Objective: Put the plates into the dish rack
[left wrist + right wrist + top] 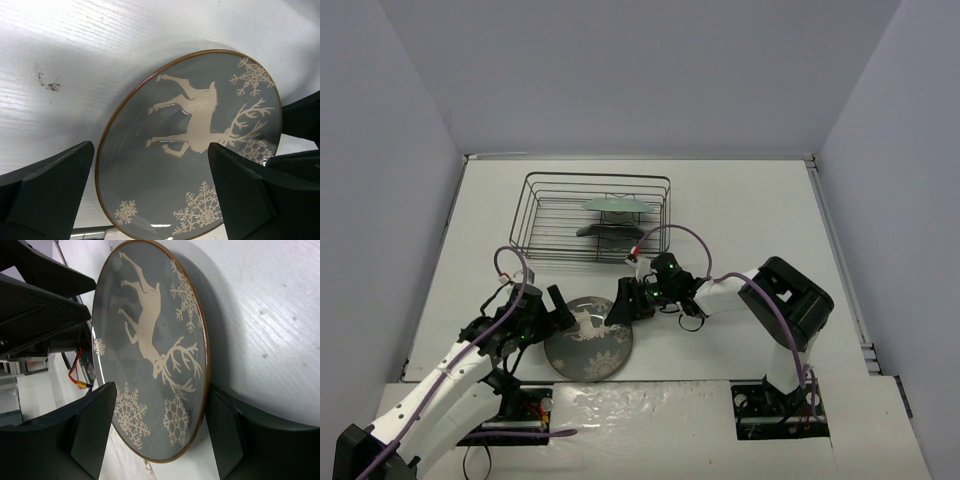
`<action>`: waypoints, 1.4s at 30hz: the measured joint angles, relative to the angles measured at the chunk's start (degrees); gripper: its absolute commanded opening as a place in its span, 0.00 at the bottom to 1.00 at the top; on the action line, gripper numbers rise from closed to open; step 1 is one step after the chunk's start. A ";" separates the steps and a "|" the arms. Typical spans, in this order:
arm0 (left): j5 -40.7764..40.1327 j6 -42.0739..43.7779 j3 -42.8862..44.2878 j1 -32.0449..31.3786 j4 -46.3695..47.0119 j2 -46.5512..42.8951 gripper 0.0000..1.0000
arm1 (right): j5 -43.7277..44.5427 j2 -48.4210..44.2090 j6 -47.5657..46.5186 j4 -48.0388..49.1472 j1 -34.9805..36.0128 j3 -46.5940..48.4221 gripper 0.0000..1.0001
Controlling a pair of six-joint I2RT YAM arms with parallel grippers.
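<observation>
Right jaws: apart, straddling the rim of the grey deer plate (150, 340) at its 1 o'clock edge. One finger is over the patterned face, the other on the tabletop (750, 220) side. Whether either finger touches the plate cannot be told.
Left jaws: apart and empty, facing the same plate from its 10 o'clock edge.
Grey deer plate, place: face up on the tabletop near the arm bases, at 6 o'clock from the dish rack (545, 215) and well apart from it.
Grey deer plate, look: round, dark grey and glossy, with a thin brownish rim, a white stag and white snowflakes. The glaze probably makes for a slippery hold.
Rack contents: mint-green plate (613, 205) and teal plate (610, 232), one behind the other toward the rack's 3 o'clock end.
Step in hand: judged to be the pickup of the third and last plate, with two already loaded.
Next move calls for: closing the right jaws firmly on the rim, lifting, turning the plate on edge, carrying it toward 12 o'clock and lowering it into a free slot clear of the teal plate.
</observation>
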 measured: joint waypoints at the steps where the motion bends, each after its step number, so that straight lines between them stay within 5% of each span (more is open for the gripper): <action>1: 0.00 -0.14 -0.57 0.00 0.03 -0.36 0.97 | 0.00 0.44 -0.05 -0.30 0.08 0.49 0.62; 10: -0.15 -0.52 -1.99 -0.32 -0.01 -3.21 0.97 | 0.81 2.09 -0.35 -1.63 0.36 2.08 0.44; 19: -3.07 0.20 1.30 -0.33 0.03 -4.44 0.97 | 2.99 4.26 -2.42 -0.22 0.30 2.31 0.00; 29: -7.30 2.78 9.08 -0.33 2.06 -3.68 0.97 | 5.54 0.69 -2.25 -0.02 0.30 -1.14 0.00; 42: -16.30 4.30 18.93 -0.31 1.74 2.52 0.97 | 36.18 -38.07 -22.48 -23.34 3.46 -1.28 0.00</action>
